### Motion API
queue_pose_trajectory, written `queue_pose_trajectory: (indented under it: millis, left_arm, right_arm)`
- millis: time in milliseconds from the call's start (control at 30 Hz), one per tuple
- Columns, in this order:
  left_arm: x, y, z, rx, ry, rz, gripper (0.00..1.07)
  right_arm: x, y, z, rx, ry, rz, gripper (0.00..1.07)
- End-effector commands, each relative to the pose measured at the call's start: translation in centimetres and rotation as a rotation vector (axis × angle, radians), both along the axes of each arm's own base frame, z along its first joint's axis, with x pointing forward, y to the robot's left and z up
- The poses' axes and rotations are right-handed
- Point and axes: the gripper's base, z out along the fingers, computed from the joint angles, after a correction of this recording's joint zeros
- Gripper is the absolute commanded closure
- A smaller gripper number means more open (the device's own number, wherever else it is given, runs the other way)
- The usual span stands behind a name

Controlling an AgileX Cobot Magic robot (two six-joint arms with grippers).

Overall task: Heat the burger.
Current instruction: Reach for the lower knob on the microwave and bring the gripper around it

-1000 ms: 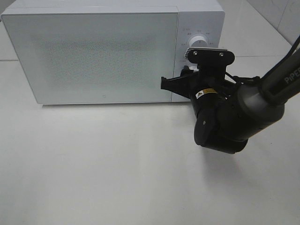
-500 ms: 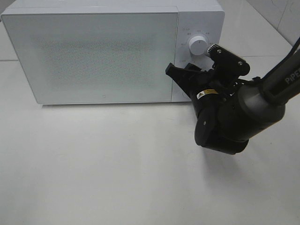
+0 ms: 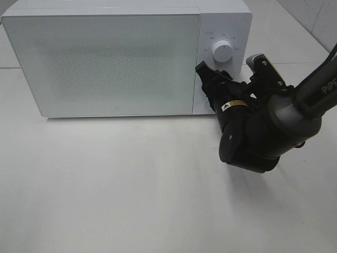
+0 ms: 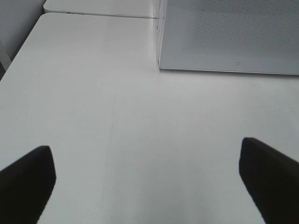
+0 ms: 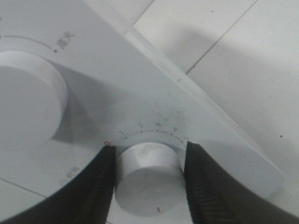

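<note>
A white bench (image 3: 131, 184) carries a white microwave (image 3: 105, 63) with its door shut; the burger cannot be seen. The right hand (image 5: 149, 150) grasps the lower knob (image 5: 145, 182) on the control panel. The left hand (image 4: 149, 186) hangs released above the bench.

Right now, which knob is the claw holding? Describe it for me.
Find the white microwave; right of its door is a panel with two white knobs. It is the lower knob, numbered round its edge, clamped by the right gripper; the upper knob stands free.
</note>
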Motion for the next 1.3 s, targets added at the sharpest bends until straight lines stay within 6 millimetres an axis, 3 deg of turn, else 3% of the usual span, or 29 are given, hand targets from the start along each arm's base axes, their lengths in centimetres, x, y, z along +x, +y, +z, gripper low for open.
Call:
queue_pose_trajectory:
  millis: [33, 633, 1300]
  left_arm:
    - [-0.3, 0.0, 0.0, -0.001, -0.035, 0.007, 0.07]
    - [-0.3, 0.0, 0.0, -0.001, -0.035, 0.007, 0.07]
    - [-0.3, 0.0, 0.0, -0.001, -0.035, 0.007, 0.07]
  right_arm:
    - [0.1, 0.9, -0.6, 0.071, 0.075, 0.071, 0.97]
    - [0.1, 1.1, -0.5, 0.412, 0.070, 0.006, 0.97]
    - [0.3, 0.8, 0.4, 0.851, -0.046, -0.084, 0.96]
